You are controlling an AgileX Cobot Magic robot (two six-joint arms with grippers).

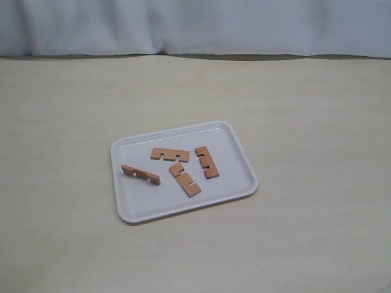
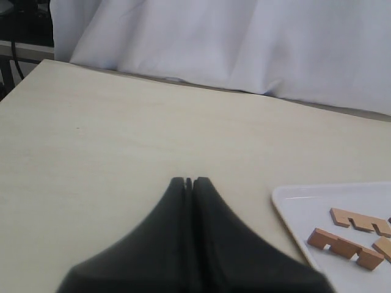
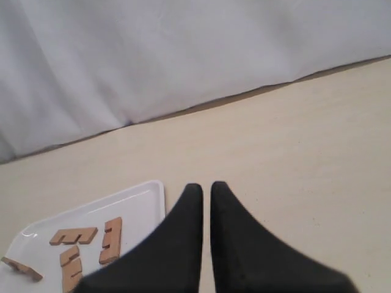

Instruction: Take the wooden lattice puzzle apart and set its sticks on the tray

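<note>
Sticks (image 1: 171, 154) lie on tray (image 1: 235, 174), apart from left claw (image 2: 190, 181) and right claw (image 3: 206, 186)

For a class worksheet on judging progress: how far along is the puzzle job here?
Done: all four sticks rest unjoined on the tray. In hand: nothing; the left fingers and right fingers are shut and empty. Left: seemingly nothing.

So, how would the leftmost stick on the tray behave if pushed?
That stick seems to stand on its narrow edge, so a nudge would probably tip it flat. It looks like stiff, thin wood, likely light, and may slide on the smooth tray.
</note>
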